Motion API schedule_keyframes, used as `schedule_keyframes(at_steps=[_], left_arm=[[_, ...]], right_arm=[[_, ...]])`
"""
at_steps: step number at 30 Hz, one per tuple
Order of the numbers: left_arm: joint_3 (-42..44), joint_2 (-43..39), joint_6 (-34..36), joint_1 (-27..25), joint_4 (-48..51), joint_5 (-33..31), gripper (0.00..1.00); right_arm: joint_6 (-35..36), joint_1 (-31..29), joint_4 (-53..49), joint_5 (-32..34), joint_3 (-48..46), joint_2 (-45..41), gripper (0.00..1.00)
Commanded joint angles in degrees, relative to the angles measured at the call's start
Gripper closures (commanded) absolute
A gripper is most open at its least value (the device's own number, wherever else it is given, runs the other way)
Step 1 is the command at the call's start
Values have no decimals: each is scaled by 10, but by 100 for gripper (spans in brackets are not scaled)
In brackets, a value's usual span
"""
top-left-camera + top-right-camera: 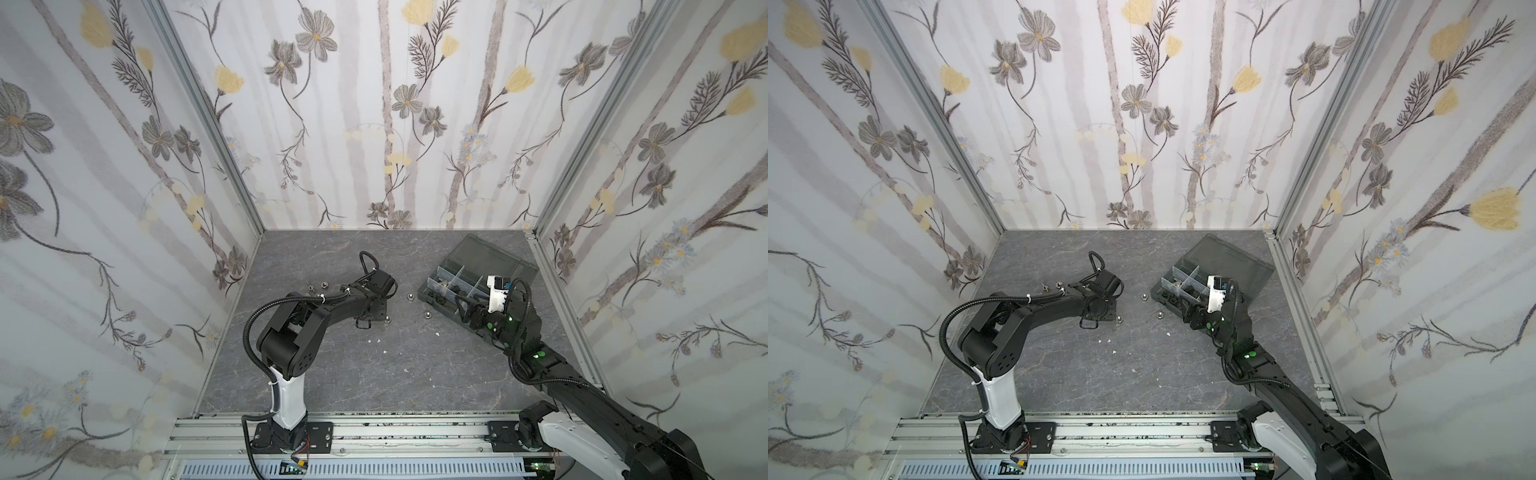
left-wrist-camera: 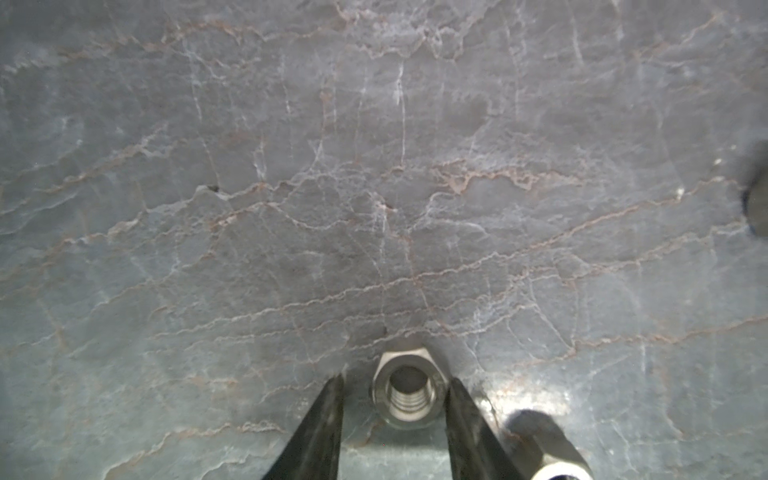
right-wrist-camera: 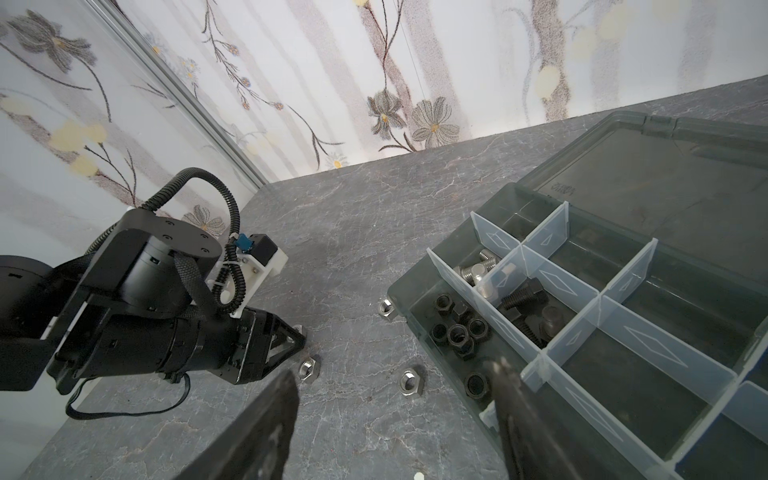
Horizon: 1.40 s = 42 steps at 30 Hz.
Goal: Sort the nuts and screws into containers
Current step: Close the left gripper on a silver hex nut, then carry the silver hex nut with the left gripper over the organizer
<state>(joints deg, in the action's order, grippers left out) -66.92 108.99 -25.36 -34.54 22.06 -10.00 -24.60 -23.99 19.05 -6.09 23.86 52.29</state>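
In the left wrist view my left gripper (image 2: pixel 397 380) is open, with a silver nut (image 2: pixel 405 390) lying flat on the table between its fingers. One finger is at the nut's side and the other stands a little off. A second silver piece (image 2: pixel 552 453) lies just outside the fingers. My right gripper (image 3: pixel 395 376) hangs open and empty over the near edge of the dark grey organizer box (image 3: pixel 415 291). The containers hold black nuts (image 3: pixel 457 328), silver screws (image 3: pixel 478 266) and black screws (image 3: pixel 523 299). Loose silver nuts (image 1: pixel 409 296) (image 1: pixel 425 313) lie between the two arms.
The smoky lid (image 1: pixel 490 257) lies open behind the box. Two more small metal pieces (image 1: pixel 308 285) (image 1: pixel 323 285) lie behind the left arm. White specks (image 1: pixel 437 333) dot the grey table. Flowered walls close in the back and both sides.
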Motion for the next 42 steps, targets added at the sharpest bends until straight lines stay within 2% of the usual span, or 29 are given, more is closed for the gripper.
schedule_keyframes(at_steps=[1,9,17,28,42], left_arm=[[-9,9,5,1,7,-5,61],[-18,20,7,0,7,-5,66],[-12,16,5,0,0,1,78],[-19,-37,-3,-36,2,3,81],[-115,-40,-17,-109,13,41,81]], right_arm=[[-3,0,17,4,-3,-5,25],[-2,-1,17,6,-4,-8,25],[-3,0,19,8,-6,-10,25],[-12,1,27,11,-11,-3,19],[-33,12,36,24,-27,-18,7]])
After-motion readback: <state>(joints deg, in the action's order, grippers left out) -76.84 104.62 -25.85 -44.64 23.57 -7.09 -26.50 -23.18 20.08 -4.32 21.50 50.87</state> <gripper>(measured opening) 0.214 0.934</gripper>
